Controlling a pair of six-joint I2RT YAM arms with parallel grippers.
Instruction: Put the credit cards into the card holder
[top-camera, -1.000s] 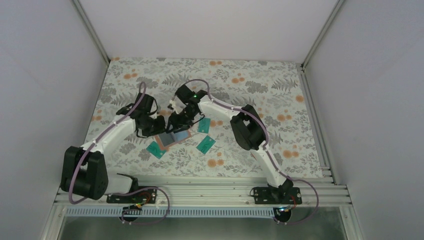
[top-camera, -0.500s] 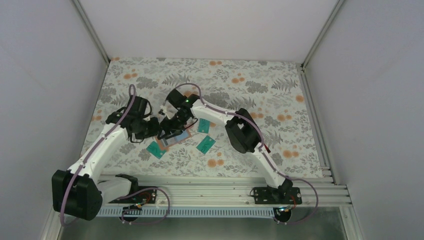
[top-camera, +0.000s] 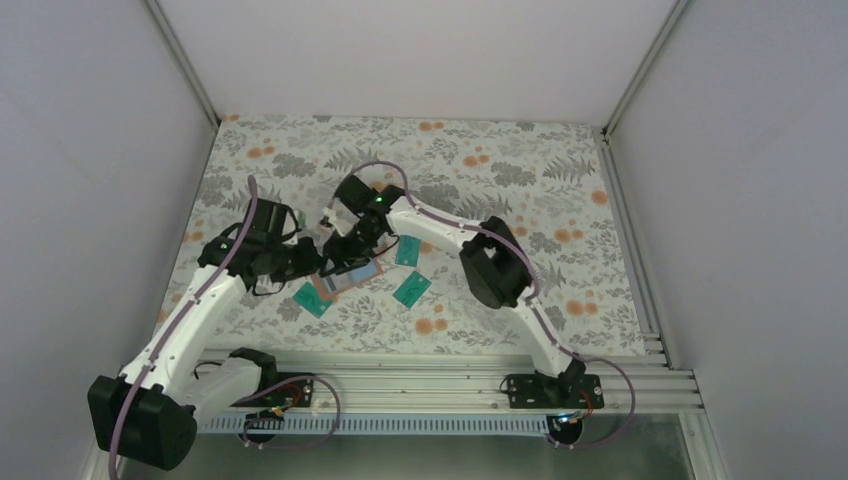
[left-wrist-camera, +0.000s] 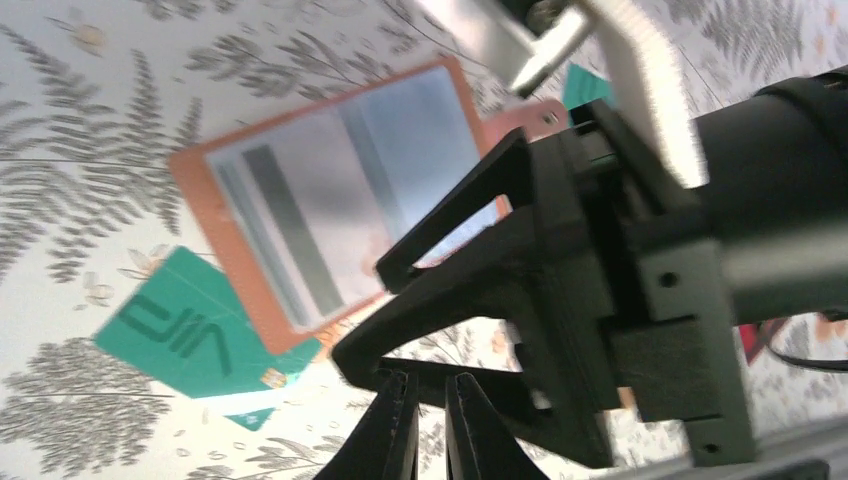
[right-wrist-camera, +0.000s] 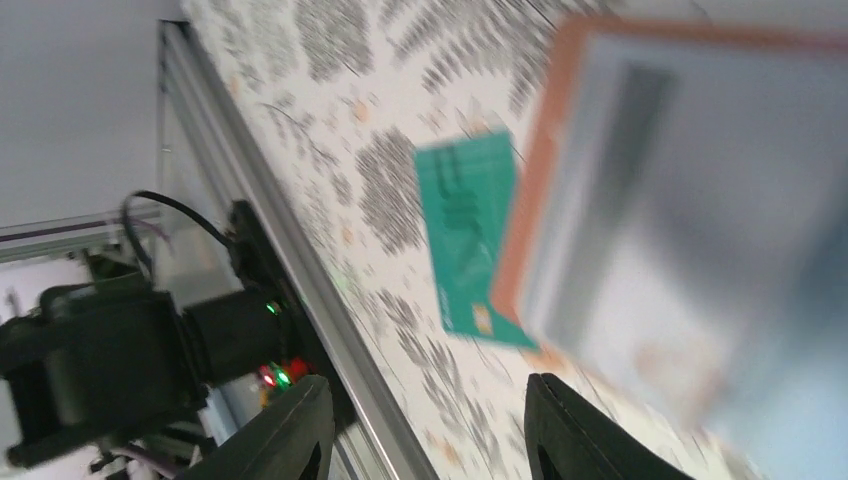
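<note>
One legible mark only: the letters "VIP", printed dark on the teal-green card (left-wrist-camera: 190, 335) lying against a corner of the card holder (left-wrist-camera: 235, 250) — everything else is too blurred to read.

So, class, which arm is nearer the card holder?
Right. The right arm has its jaws over the card holder; the left arm sits beside it, on the left, jaws shut.

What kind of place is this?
Probably a robot test cell in a lab: the left arm and right arm bolted to a metal rail, plain white walls around, a floral cloth.
</note>
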